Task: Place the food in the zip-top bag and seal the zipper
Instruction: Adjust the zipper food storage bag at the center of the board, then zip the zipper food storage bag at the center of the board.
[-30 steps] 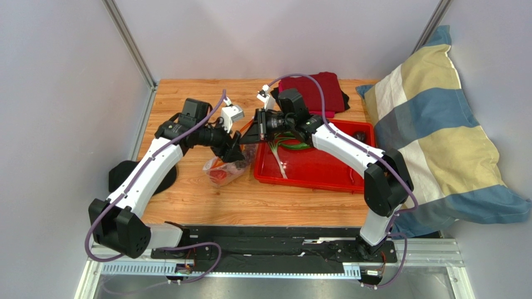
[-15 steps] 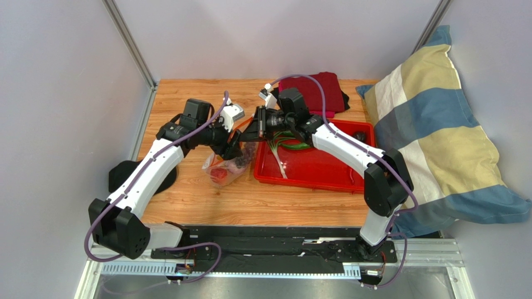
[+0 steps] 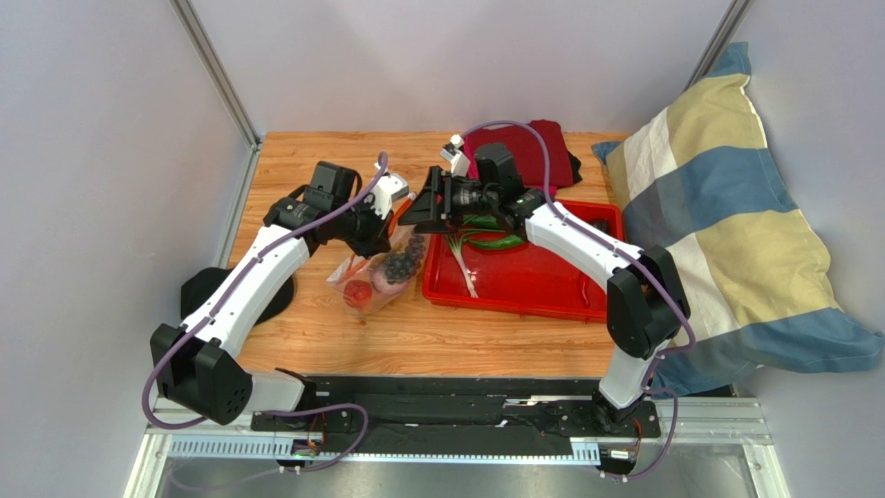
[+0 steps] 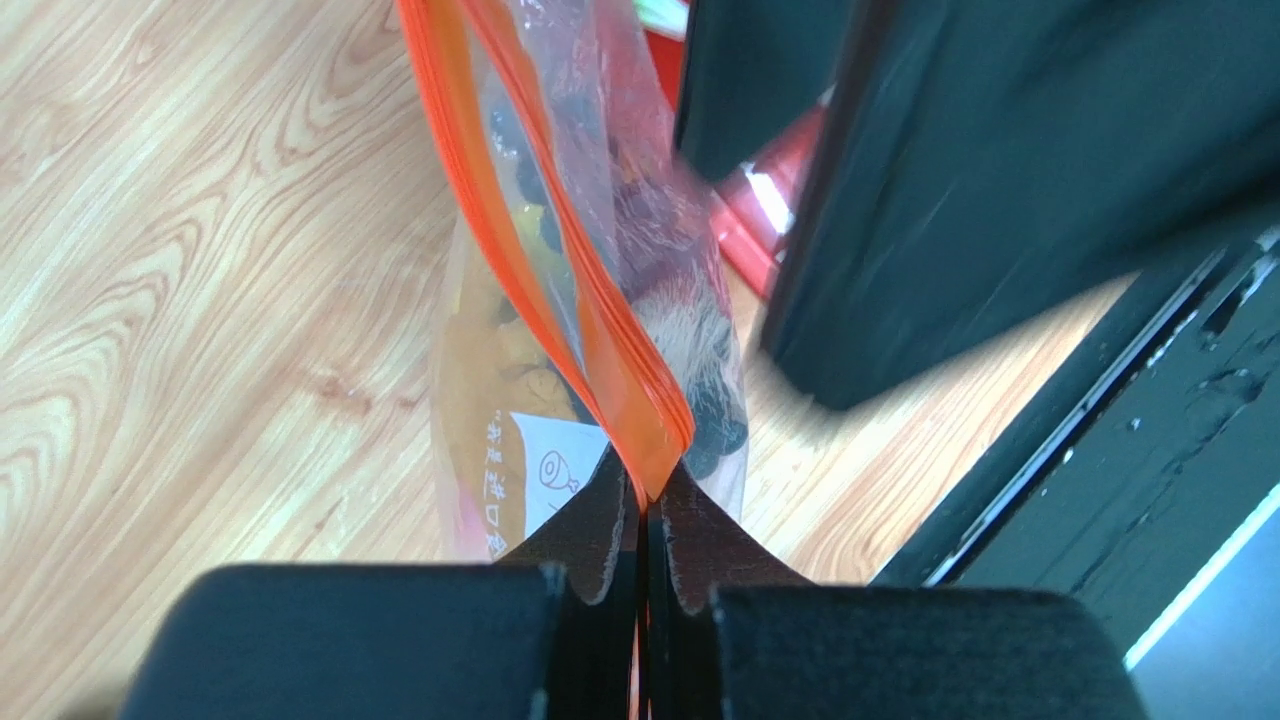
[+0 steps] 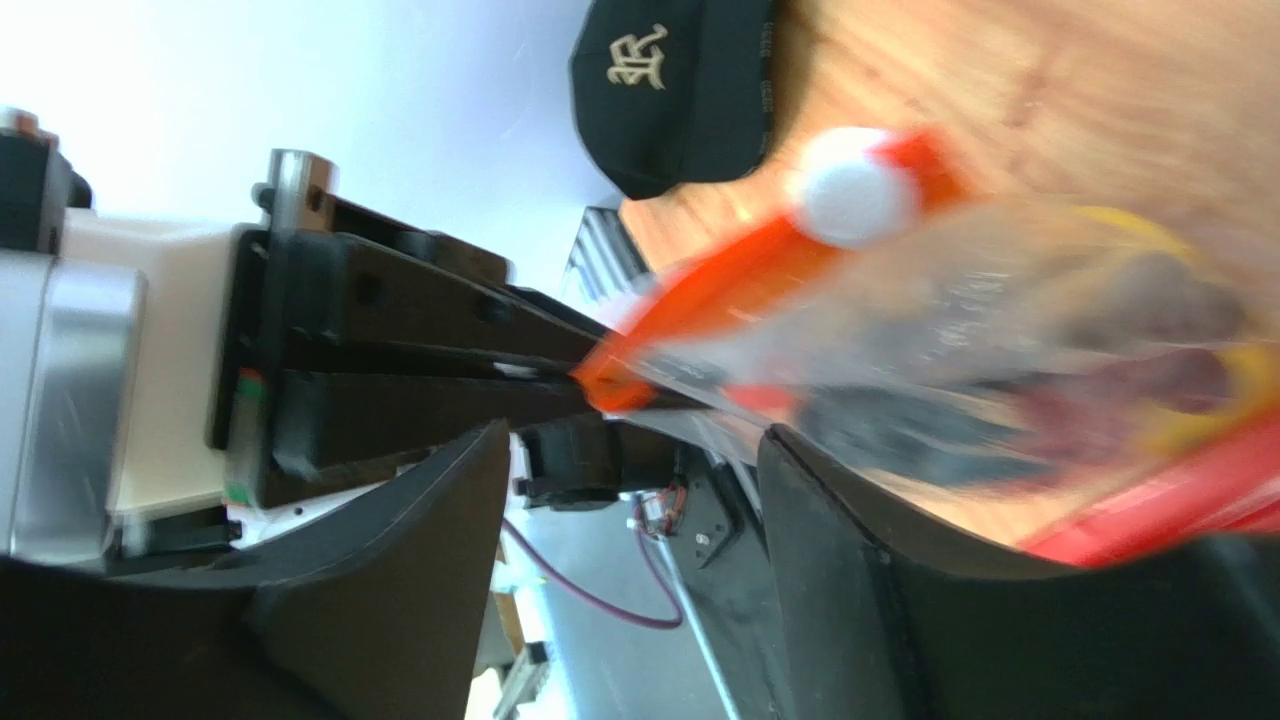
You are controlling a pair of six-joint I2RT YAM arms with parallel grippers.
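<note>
The clear zip-top bag (image 3: 376, 278) rests on the wooden table just left of the red tray, its mouth lifted. Food shows through the plastic: a dark grape bunch (image 3: 401, 266) and a red piece (image 3: 358, 293). My left gripper (image 4: 649, 510) is shut on the middle of the orange zipper (image 4: 511, 225), and the bag (image 4: 519, 435) with its white label hangs beyond the fingers. My right gripper (image 5: 631, 503) stands open at one end of the bag's mouth, nothing between its fingers (image 5: 413, 578). The zipper (image 5: 706, 293) and the blurred bag (image 5: 1037, 323) cross just above them.
The red tray (image 3: 530, 285) sits right of the bag with green onion stalks (image 3: 486, 242) and a small dark item (image 3: 600, 224). A dark red cloth (image 3: 532, 150) lies behind it. A striped pillow (image 3: 727, 228) fills the right side. Grey walls enclose the table.
My left gripper has closed onto the zipper strip. My right gripper has opened, let go of the bag's mouth and drawn back a little. The bag's mouth has shifted slightly.
</note>
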